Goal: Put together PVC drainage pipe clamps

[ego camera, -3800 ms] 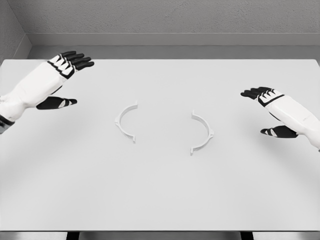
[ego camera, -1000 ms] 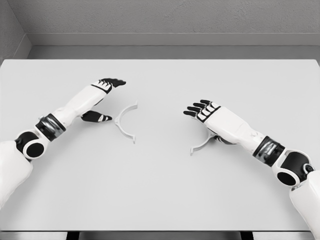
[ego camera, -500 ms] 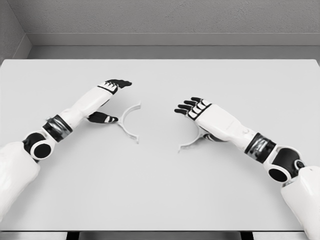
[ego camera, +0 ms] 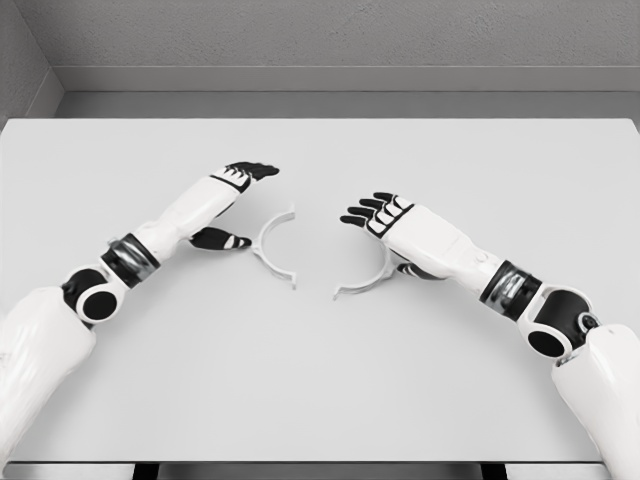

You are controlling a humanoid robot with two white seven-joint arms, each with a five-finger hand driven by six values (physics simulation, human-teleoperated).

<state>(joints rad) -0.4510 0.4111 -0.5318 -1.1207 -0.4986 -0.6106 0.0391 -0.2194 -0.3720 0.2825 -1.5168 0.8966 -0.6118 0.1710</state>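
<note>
- Head view shows a white tabletop (ego camera: 320, 380) with two white half-ring clamp pieces lying near its middle, their open sides facing each other and a gap between them.
- Left clamp half (ego camera: 273, 248) lies flat, its curve bulging toward the left robot hand (ego camera: 228, 205).
- Left robot hand has its fingers spread and holds nothing; its thumb sits just beside the curve, the fingers stretched above it.
- Right clamp half (ego camera: 366, 283) lies partly under the right robot hand (ego camera: 385, 222).
- Right robot hand is open, fingers extended, palm down over the piece; contact cannot be told.
</note>
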